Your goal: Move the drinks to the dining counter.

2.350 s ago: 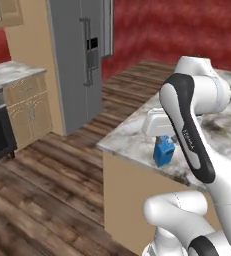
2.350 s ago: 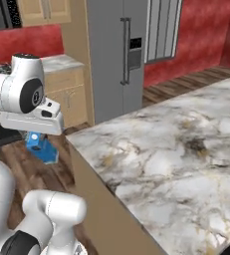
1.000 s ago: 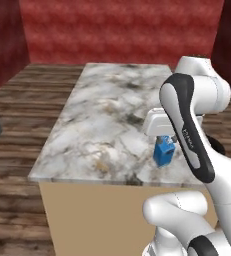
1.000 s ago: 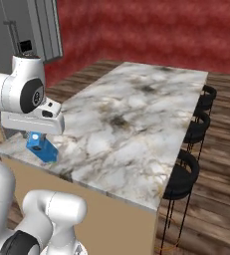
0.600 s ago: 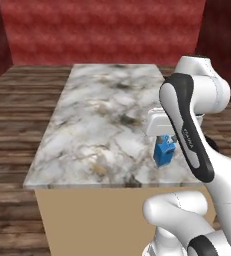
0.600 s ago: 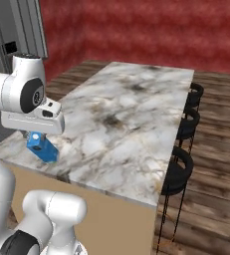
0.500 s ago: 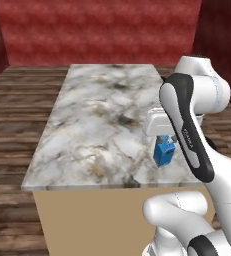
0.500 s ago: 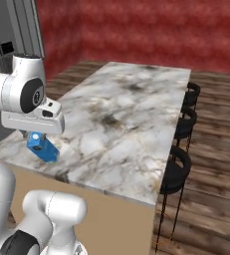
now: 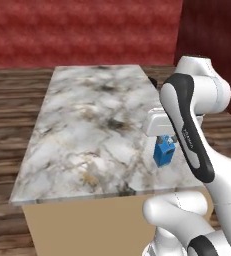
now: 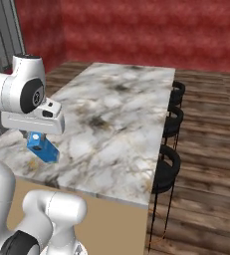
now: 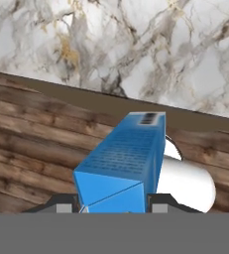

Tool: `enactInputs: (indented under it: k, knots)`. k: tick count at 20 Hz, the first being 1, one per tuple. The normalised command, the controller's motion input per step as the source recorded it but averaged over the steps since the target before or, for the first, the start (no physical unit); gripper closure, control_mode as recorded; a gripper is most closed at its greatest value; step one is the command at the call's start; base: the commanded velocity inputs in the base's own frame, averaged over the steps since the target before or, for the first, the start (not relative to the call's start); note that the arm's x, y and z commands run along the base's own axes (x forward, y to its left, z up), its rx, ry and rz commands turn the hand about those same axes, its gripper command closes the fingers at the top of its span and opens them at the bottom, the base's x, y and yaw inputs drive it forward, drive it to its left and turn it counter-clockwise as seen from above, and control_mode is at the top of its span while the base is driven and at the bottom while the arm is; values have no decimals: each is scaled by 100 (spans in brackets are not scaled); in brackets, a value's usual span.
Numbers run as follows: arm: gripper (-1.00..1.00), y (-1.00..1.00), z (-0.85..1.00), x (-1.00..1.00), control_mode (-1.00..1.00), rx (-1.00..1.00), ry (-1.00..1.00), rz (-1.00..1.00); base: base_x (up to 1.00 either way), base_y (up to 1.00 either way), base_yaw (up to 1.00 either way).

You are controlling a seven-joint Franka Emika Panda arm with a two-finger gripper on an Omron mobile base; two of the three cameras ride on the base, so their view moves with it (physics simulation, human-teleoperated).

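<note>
Red walls stand behind the long marble counter (image 10: 116, 114). The gripper (image 10: 35, 135) has its jaws clamped on the blue carton (image 10: 43, 148), hanging near the counter's near edge. It seems the carrying step; next it must lower and release.

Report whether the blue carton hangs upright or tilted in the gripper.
Tilted: in the right base view the blue carton slants under the gripper, lower end angled aside.

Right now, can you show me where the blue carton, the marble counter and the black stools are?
blue carton (image 11: 123, 161), hand view, on its printed side face.
marble counter (image 9: 82, 125), left base view, on its bare top.
black stools (image 10: 165, 160), right base view, on the nearest stool's seat.
</note>
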Motion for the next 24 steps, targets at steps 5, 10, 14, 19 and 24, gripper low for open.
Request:
enactInputs:
  k: [5, 10, 14, 19, 24]
  knots:
    - [100, 0, 0, 0, 100, 0, 0, 0, 39, 3, -18]
    - [100, 0, 0, 0, 100, 0, 0, 0, 36, 3, -17]
    - [100, 0, 0, 0, 100, 0, 0, 0, 33, 3, -17]
    - [100, 0, 0, 0, 100, 0, 0, 0, 37, 6, -15]
    - [100, 0, 0, 0, 100, 0, 0, 0, 14, 1, -7]
